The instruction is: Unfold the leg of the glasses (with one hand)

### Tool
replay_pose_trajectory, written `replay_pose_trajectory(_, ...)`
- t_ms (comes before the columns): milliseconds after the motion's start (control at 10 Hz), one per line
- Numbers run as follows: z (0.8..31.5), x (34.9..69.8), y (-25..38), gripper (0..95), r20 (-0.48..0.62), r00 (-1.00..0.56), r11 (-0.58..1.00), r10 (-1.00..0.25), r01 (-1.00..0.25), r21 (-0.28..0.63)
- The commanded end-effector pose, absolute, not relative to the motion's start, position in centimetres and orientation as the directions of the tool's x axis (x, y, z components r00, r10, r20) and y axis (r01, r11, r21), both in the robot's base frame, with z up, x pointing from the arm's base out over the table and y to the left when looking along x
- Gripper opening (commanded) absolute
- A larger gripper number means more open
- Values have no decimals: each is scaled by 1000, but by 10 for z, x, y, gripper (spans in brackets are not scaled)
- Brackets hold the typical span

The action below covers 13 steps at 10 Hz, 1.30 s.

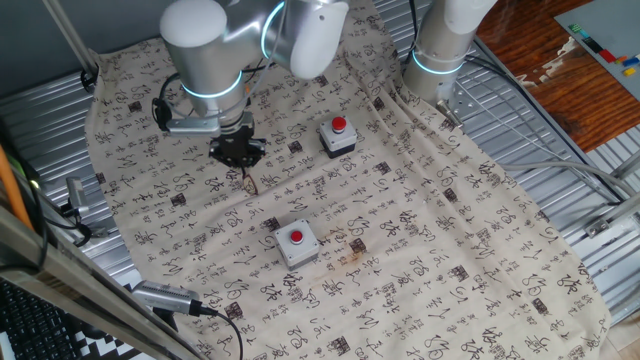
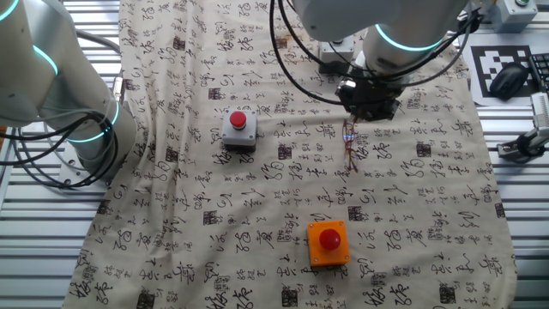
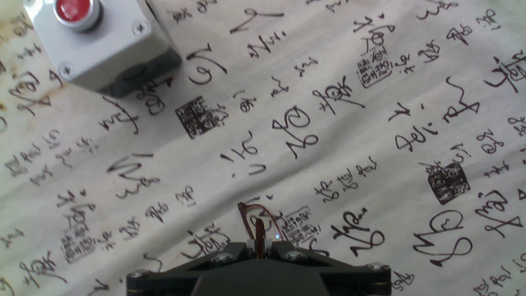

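The glasses (image 3: 256, 220) are thin, dark reddish-brown wire. In the hand view they stick out from between my fingertips over the printed cloth. My gripper (image 3: 260, 243) is shut on them, with the jaws close together around the frame. In one fixed view the gripper (image 1: 241, 162) stands low over the cloth at the left, and the glasses (image 1: 249, 184) hang below it, touching or just above the cloth. In the other fixed view the glasses (image 2: 350, 148) hang under the gripper (image 2: 355, 120). Which part of the glasses is held is hidden.
A cloth printed with black characters (image 1: 420, 230) covers the table. One grey box with a red button (image 1: 338, 137) stands to the right of the gripper and another (image 1: 296, 243) nearer the front. A second arm's base (image 1: 445, 50) stands at the back right.
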State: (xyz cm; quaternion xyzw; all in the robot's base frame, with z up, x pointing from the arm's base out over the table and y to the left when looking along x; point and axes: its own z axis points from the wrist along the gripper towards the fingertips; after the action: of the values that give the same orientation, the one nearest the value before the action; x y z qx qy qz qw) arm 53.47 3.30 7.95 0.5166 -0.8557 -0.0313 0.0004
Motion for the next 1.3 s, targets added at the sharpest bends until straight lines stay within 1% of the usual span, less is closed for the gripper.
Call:
replay_pose_trajectory(100, 81, 534, 33, 0, -33, -468, 466, -883, -883, 56)
replay_pose_trajectory(1300, 90, 531, 34, 0, -26, -474, 472, -880, -880, 57)
